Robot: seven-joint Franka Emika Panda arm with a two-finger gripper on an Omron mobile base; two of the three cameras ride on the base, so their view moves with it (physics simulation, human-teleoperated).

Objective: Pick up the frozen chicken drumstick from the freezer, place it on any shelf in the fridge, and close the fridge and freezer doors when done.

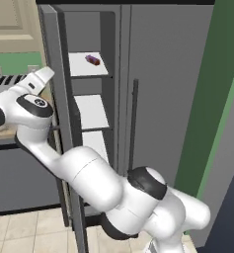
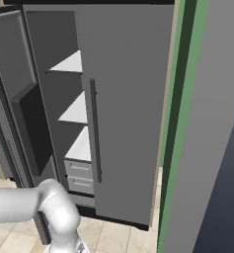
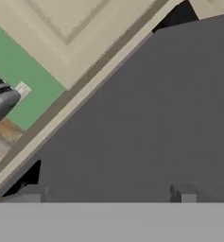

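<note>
The freezer [image 1: 91,111] stands open, its narrow door [image 1: 57,99] swung out toward me. On its top white shelf [image 1: 84,69] lies a small reddish-purple drumstick [image 1: 93,60]. The fridge door [image 1: 163,99] to the right is shut, and its long bar handle [image 1: 135,118] is upright. My gripper [image 3: 108,193] is open, its fingertips [image 3: 35,193] wide apart with nothing between them. It sits close against the grey outer face of the freezer door [image 3: 146,123]. My hand [image 1: 42,78] is up at the left of that door, outside the compartment. The fridge shelf is hidden.
A toaster [image 1: 5,83] sits on the counter at the left, below beige cabinets [image 3: 75,28] and a green wall [image 3: 23,71]. Pale drawers [image 2: 80,175] fill the freezer's bottom. A grey wall panel [image 2: 207,148] rises close on the right.
</note>
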